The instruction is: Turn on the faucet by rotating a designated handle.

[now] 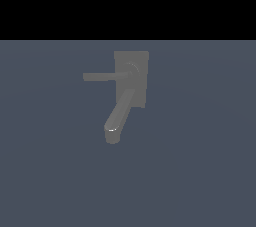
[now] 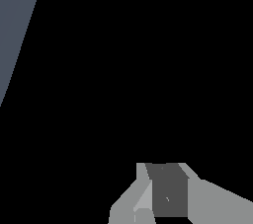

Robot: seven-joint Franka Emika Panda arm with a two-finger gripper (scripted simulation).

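1. Right now you see the faucet [image 1: 131, 78] a little above the centre of the exterior frame, lying on a flat blue-grey floor [image 1: 200, 171] that fills the lower part of the picture under a black band.
2. Its rectangular plate [image 1: 140, 61] sits uppermost, just right of the frame's middle.
3. You find the handle [image 1: 102, 76] as a thin flat bar running level from the round hub [image 1: 131, 69] on the plate out toward the frame's left; nothing touches it.
4. Below it the thick spout [image 1: 119, 116] slants down and to the left, ending in a rounded tip near the frame's centre.
5. You will not find the arm anywhere in the exterior view.
6. At the wrist view, the gripper [image 2: 168, 193] shows as grey blocks at the lower edge of the frame, against black, with a sliver of floor in the upper left corner.
7. You cannot tell from this whether the fingers are apart or together, and no object shows between them.
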